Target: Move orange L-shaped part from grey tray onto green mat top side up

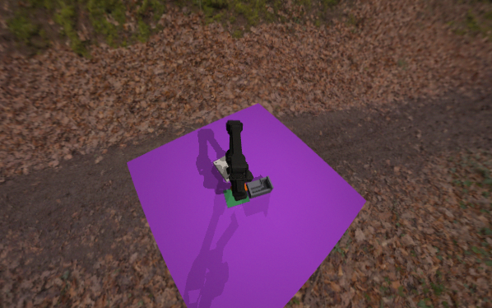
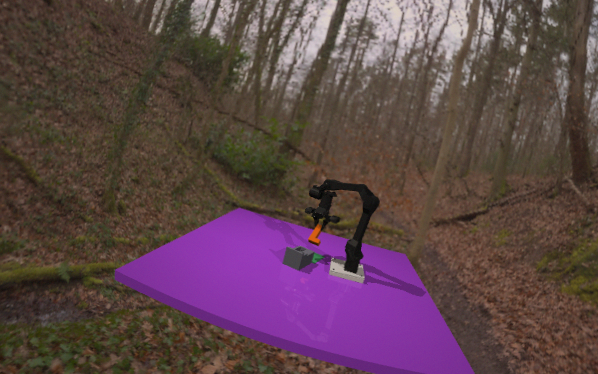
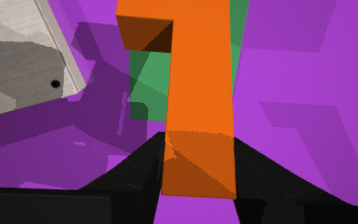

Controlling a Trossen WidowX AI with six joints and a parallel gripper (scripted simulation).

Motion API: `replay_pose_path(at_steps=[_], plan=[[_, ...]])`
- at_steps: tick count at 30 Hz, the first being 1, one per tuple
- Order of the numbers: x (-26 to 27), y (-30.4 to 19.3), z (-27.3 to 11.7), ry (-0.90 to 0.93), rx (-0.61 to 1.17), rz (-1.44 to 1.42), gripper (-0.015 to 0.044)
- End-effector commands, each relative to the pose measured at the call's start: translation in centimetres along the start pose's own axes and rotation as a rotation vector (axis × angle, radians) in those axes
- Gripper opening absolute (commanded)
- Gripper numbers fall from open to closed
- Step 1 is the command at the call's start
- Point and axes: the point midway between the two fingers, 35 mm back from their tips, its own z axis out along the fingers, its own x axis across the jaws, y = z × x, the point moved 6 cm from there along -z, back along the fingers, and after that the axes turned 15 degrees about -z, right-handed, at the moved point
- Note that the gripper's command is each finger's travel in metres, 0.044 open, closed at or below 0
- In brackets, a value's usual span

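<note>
I have the orange part [image 3: 200, 100] pinched by its straight end in the gripper [image 3: 199, 165], fingers clamped on both sides. It hangs in the air, tilted, L-shaped end lowest, over the green mat [image 3: 152, 85]. The grey tray [image 1: 259, 187] sits just beside the mat on the purple surface [image 1: 261, 239], its pocket vacated.

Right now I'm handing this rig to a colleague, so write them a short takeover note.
Gripper: shut on the orange L-shaped part, pinching its plain end; the part hangs tilted in the air, L end lowest.
Grey tray: pocket vacated, beside the green mat.
Done: part tipped up, pinched, lifted out and carried over the mat.
Left: lower it, lay it flat on the mat top side up, open the fingers, retreat.
</note>
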Motion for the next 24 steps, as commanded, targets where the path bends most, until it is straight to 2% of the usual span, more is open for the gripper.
replay_pose_path(at_steps=[1, 24], plan=[[0.5, -1.0, 0.0, -0.002, -0.002, -0.005, 0.0], [0.5, -1.1, 2.9, -0.002, -0.002, -0.005, 0.0]])
